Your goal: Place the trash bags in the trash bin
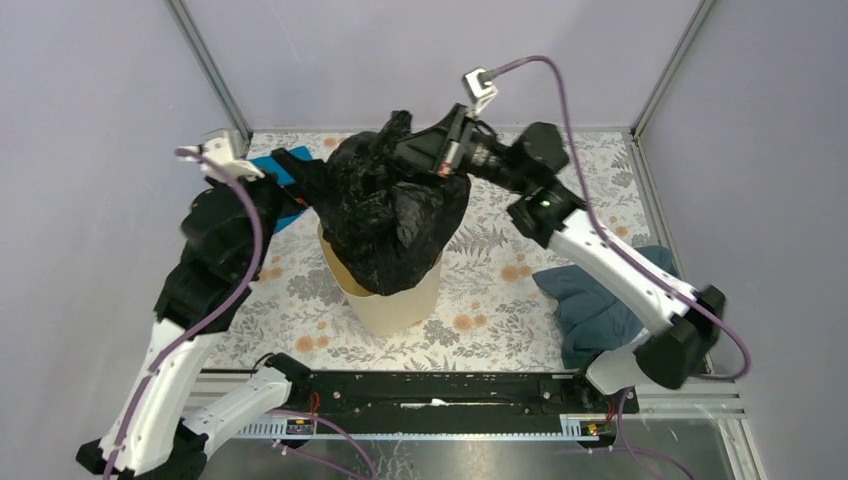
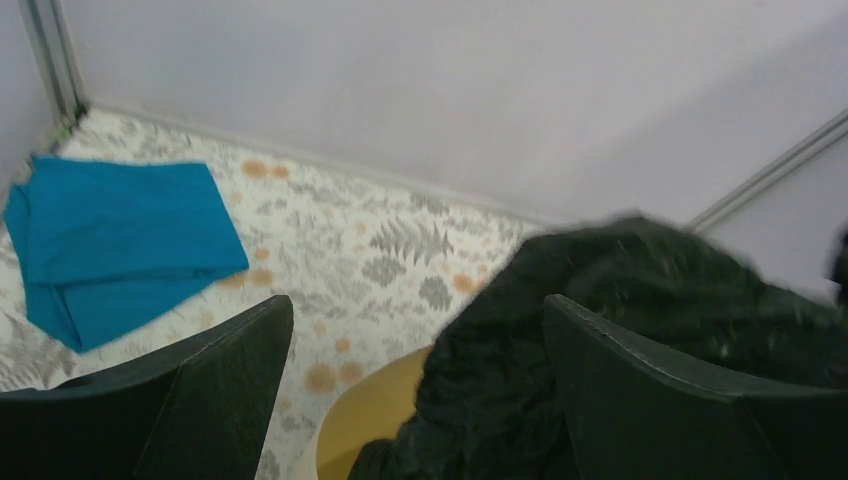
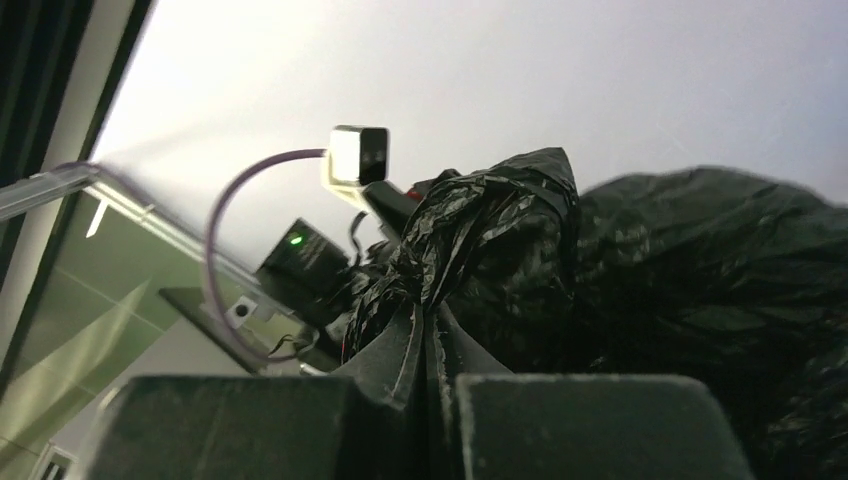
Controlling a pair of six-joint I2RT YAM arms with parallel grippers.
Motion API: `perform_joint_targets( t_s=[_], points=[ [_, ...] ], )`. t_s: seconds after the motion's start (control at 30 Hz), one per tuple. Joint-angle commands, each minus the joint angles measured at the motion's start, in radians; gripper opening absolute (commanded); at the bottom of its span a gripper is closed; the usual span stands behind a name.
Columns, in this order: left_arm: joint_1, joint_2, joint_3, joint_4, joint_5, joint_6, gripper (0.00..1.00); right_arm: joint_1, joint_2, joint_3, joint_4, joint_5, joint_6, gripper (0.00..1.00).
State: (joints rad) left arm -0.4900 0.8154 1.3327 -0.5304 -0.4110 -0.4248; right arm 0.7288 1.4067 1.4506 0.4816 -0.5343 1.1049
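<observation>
1. location. the bag (image 1: 390,215) sits heaped over the mouth of the bin (image 1: 395,300), which stands upright near the middle of the table (image 1: 500,300). most of the black plastic bulges above the rim. how much hangs inside cannot be seen.

2. right gripper (image 3: 427,325). fingers pressed together on a twisted fold at the top of the bag, holding it up above the bin.

3. left gripper (image 2: 416,305). fingers spread wide, clamped on nothing. it sits at the left edge of the bag, with the film and a strip of bin rim showing in the gap.

4. handling (judgement). the film looks thin, light and limp, and it will not hold a shape. it is glossy and likely slippery, so pinch a gathered fold rather than a single layer. trapped air probably makes it spring back, so push the bulk down through the rim. the bin looks light and may tip under sideways force.

5. other items. a blue cloth (image 2: 120,240) lies at the far left. a dark cloth (image 1: 595,300) lies to the right, well apart from the bin.

6. markings. no brand, label or readable writing is visible on the bag or bin.
</observation>
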Motion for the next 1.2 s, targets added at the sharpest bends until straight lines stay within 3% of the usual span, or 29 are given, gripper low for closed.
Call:
perform_joint_targets(
  t_s=[0.0,0.17,0.37,0.57,0.77,0.93,1.03,1.17],
  points=[
    [0.003,0.029,-0.080,0.030,0.073,-0.056,0.99,0.066,0.173,0.081,0.106,-0.009,0.049,0.00],
    [0.002,-0.067,-0.128,-0.037,-0.043,-0.045,0.99,0.201,0.404,0.325,0.138,-0.056,0.085,0.00],
    [0.002,-0.161,-0.155,-0.074,-0.126,-0.018,0.99,0.258,0.521,0.417,0.208,-0.049,0.138,0.00],
    [0.003,-0.120,-0.179,-0.042,-0.069,-0.027,0.99,0.215,0.292,0.102,0.012,0.098,-0.149,0.00],
    [0.003,-0.034,-0.212,0.062,0.147,-0.029,0.99,0.130,0.087,-0.195,-0.103,0.244,-0.264,0.00],
    [0.002,0.000,-0.186,0.102,0.325,0.018,0.99,0.128,0.059,-0.125,-0.233,0.139,-0.377,0.00],
    [0.003,-0.025,-0.143,0.069,0.258,0.050,0.99,0.128,0.075,-0.046,-0.269,0.073,-0.397,0.00],
    [0.004,-0.051,-0.038,-0.016,0.028,0.080,0.99,0.128,0.073,0.027,-0.281,0.016,-0.424,0.00]
  ],
)
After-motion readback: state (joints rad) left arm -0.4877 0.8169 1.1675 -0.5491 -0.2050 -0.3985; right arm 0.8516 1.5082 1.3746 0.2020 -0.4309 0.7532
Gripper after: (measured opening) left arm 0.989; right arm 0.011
